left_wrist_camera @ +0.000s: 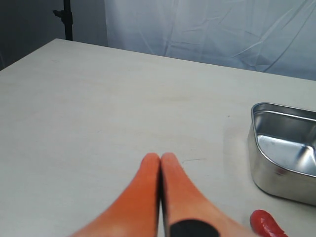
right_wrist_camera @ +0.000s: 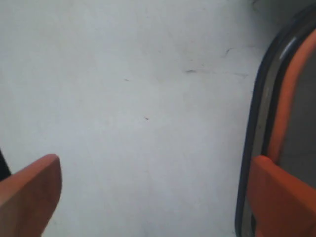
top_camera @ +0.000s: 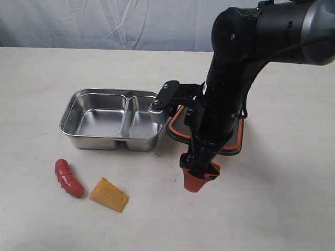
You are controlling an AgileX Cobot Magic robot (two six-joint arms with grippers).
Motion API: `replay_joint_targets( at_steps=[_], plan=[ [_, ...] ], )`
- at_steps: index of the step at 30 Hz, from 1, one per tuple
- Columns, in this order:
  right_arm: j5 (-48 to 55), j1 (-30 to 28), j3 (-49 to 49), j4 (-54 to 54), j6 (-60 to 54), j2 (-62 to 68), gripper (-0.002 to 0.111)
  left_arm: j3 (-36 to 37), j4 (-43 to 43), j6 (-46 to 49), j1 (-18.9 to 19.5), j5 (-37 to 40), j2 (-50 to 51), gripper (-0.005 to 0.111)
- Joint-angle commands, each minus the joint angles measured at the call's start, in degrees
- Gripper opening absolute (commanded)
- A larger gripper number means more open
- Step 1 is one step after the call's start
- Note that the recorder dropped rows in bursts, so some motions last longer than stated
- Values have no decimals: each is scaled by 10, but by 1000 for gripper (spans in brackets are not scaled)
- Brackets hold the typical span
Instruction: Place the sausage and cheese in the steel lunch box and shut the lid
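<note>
Right end effector (right_wrist_camera: 155, 187) spread | left end effector (left_wrist_camera: 159, 159) pressed together | sausage (top_camera: 68, 178) long axis diagonal, upper-left to lower-right

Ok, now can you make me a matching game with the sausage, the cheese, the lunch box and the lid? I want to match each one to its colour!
Things:
1. sausage
2. cheese
3. steel lunch box
4. lid

Colours:
A. shiny silver
B. yellow-orange
C. glossy red
D. dark with an orange rim

Right pairs: 1-C, 2-B, 3-A, 4-D.
</note>
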Motion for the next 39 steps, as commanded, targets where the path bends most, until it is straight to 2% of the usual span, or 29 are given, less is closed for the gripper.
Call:
replay_joint_targets(
  at_steps=[1, 7, 11, 17, 24, 26, 29, 39],
  plan=[
    [17, 1, -4, 16, -4, -14, 95, 1, 0, 0, -3, -8, -2, 0],
    [17, 1, -4, -62, 2, -25, 95, 1, 0, 0, -3, -8, -2, 0],
    [10, 1, -4, -70, 9, -49, 95, 1, 0, 0, -3, -8, -2, 0],
    [-16, 1, -4, -44, 9, -90, 95, 1, 0, 0, -3, -8, -2, 0],
    [-50, 1, -4, 42, -16, -90, 95, 1, 0, 0, -3, -8, -2, 0],
    [-50, 1, -4, 43, -16, -89, 96, 1, 0, 0, -3, -8, -2, 0],
    [-43, 1, -4, 47, -11, -84, 105, 1, 0, 0, -3, -8, -2, 0],
    [-5, 1, -3, 78, -10, -51, 105, 1, 0, 0, -3, -8, -2, 0]
  ],
)
